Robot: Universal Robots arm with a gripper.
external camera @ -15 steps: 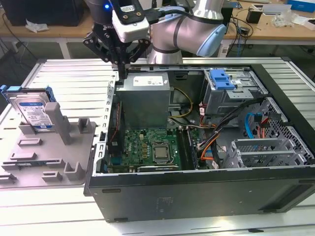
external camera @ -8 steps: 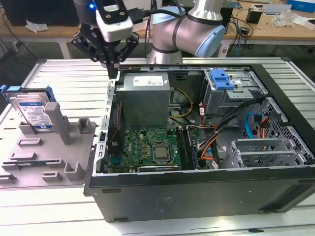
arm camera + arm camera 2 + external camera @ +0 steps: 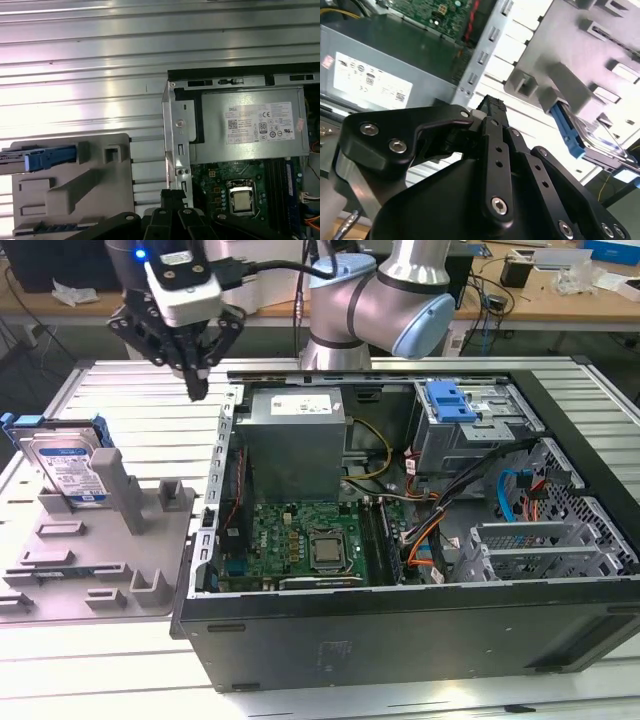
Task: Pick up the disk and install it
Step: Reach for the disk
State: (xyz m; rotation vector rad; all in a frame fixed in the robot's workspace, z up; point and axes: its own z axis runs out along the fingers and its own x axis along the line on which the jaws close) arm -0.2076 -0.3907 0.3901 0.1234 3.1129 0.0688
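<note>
Empty gripper (image 3: pixel 197 390), fingers closed together, hovers beside the computer case (image 3: pixel 400 640).
The disk (image 3: pixel 68 465) leans in the grey holder (image 3: pixel 100 585), well apart; stiff, dense, probably shock-sensitive, so best gripped across its blue-framed edges.

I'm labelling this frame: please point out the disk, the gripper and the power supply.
disk (image 3: pixel 70 472): exterior view, on its white-and-blue label.
gripper (image 3: pixel 197 388): exterior view, at its fingertips.
power supply (image 3: pixel 292 455): exterior view, on its grey side panel.
</note>
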